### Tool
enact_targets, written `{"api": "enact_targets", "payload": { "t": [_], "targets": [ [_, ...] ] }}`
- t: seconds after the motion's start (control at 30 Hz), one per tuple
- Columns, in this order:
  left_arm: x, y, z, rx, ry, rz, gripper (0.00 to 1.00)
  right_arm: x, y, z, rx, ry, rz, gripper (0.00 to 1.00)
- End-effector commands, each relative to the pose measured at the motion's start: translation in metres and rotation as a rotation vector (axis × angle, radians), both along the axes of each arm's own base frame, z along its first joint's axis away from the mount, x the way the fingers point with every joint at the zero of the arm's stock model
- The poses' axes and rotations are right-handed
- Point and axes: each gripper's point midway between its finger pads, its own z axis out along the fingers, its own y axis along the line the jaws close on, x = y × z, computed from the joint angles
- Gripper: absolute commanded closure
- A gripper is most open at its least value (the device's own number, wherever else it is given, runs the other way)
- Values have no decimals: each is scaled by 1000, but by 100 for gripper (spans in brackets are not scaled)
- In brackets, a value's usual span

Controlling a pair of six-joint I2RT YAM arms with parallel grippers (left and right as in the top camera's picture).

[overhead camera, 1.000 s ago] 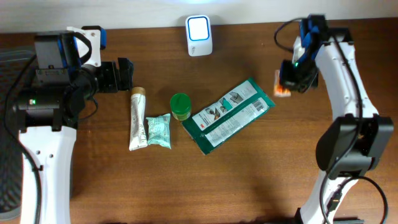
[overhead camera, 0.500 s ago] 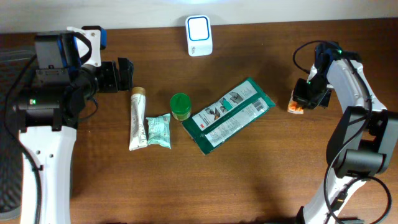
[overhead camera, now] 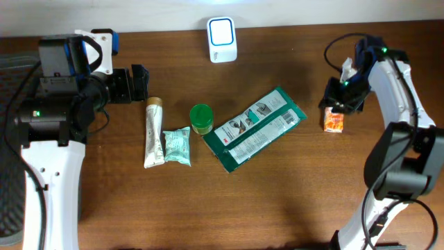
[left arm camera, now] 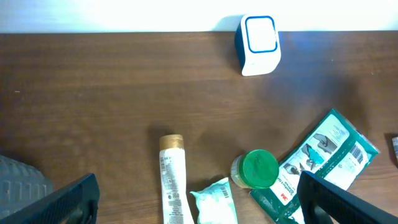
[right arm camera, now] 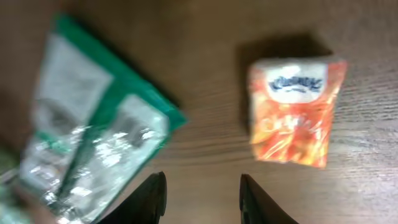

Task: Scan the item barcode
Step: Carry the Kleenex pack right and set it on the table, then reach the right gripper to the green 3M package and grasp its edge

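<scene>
Overhead shows you the packet (overhead camera: 334,121) flat on the table (overhead camera: 291,194) at far right, just beside the right gripper (overhead camera: 338,104), whose jaws are spread and empty. Your right arm is nearer; the scanner (overhead camera: 222,30) stands well left.

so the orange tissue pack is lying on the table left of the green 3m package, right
Not left: the overhead view shows the orange tissue pack lying on the table right of the green 3M package.
</scene>
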Motion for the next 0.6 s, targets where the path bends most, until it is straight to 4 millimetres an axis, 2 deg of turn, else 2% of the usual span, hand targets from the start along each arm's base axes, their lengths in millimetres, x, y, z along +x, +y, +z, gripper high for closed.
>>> {"api": "enact_targets", "payload": {
  "t": [0.0, 0.1, 0.17, 0.23, 0.33, 0.4, 0.5, 0.57],
  "targets": [
    [-1, 3, 9, 11, -26, 1, 1, 6, 20, 91, 28, -234, 56, 64],
    [-1, 3, 9, 11, -26, 1, 1, -6, 37, 137, 68, -331, 42, 64],
    [-1, 3, 9, 11, -26, 1, 1, -10, 48, 147, 79, -343, 31, 64],
    [-1, 3, 9, 11, -26, 1, 1, -14, 60, 146, 100, -313, 8, 64],
    [-1, 3, 9, 11, -26, 1, 1, -20, 78, 118, 135, -201, -47, 56],
    [-1, 3, 9, 11, -26, 1, 1, -27, 87, 89, 146, -106, -76, 52],
    [-1, 3, 9, 11, -26, 1, 1, -39, 99, 44, 193, -2, -79, 52],
    [-1, 3, 9, 11, -26, 1, 1, -43, 105, 22, 237, 17, -74, 53]
  ]
}}
